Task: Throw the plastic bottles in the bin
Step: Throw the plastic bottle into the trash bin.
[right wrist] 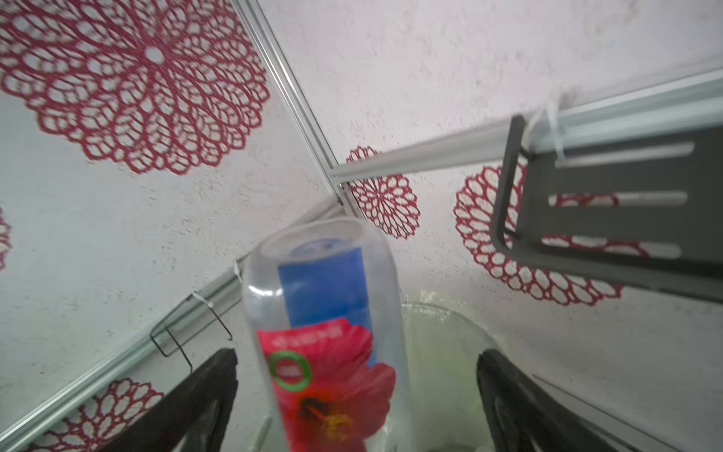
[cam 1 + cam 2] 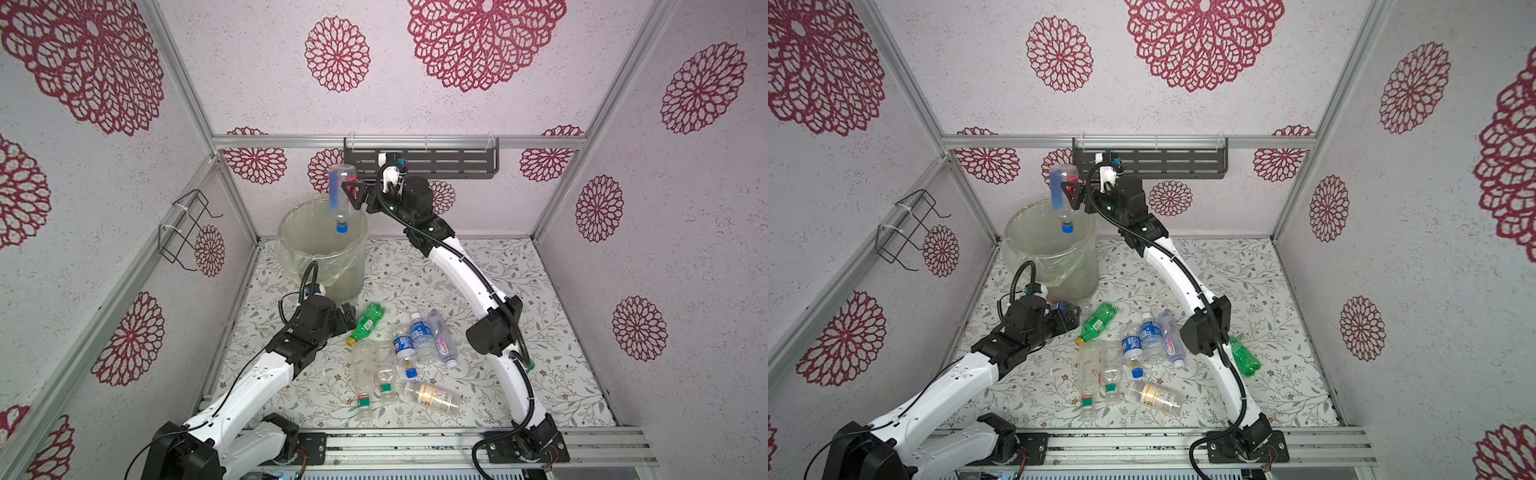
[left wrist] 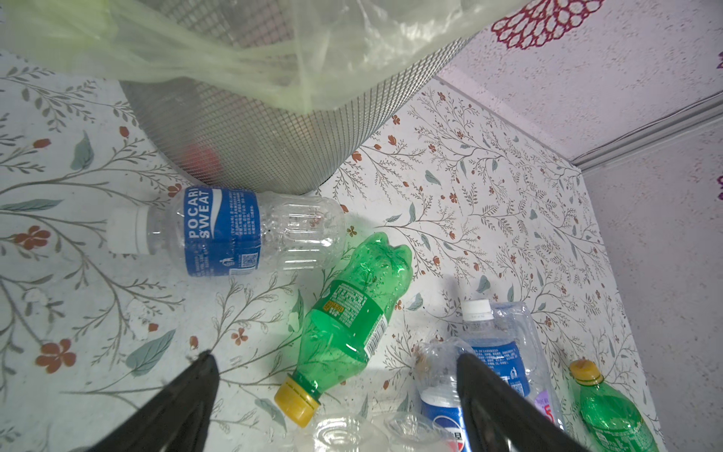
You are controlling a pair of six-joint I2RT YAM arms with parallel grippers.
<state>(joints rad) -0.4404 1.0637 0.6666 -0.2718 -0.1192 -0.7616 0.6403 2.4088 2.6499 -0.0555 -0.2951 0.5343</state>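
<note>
Your right hand (image 2: 350,195) stands above the bin (image 2: 349,274) with its fingers spread wide. A blue-cap bottle (image 2: 340,178) hangs cap-down between them, blurred. One finger is well clear of it; whether the other touches it, you cannot tell. A black shelf (image 2: 449,162) on the back wall sits close behind this hand. Past the bin you have the wall corner and a wire rack (image 2: 187,228).

That bottle's label shows a red flower, a green ring and a blue panel, but its writing is too blurred to read.

Your left hand (image 3: 334,355) is spread wide too, gripping nothing, low over the desk (image 3: 489,195) near the bin's foot. A green bottle (image 3: 352,309) lies between its fingers, yellow cap toward the hand. Ahead of it, a bottle reading POCARI SWEAT (image 3: 219,231) lies against the bin's mesh wall. By one finger lies a Pepsi bottle (image 3: 442,418), with a second green bottle (image 3: 610,411) further out. More clear bottles (image 2: 374,374) lie between your arms.

A thin bag (image 3: 195,51) folds over the bin's rim. Through the mesh near the foot a red shape (image 3: 199,160) shows; the rest is hazy. But for the second green bottle, bare desk opens on the right arm's outer side, up to the wall.
</note>
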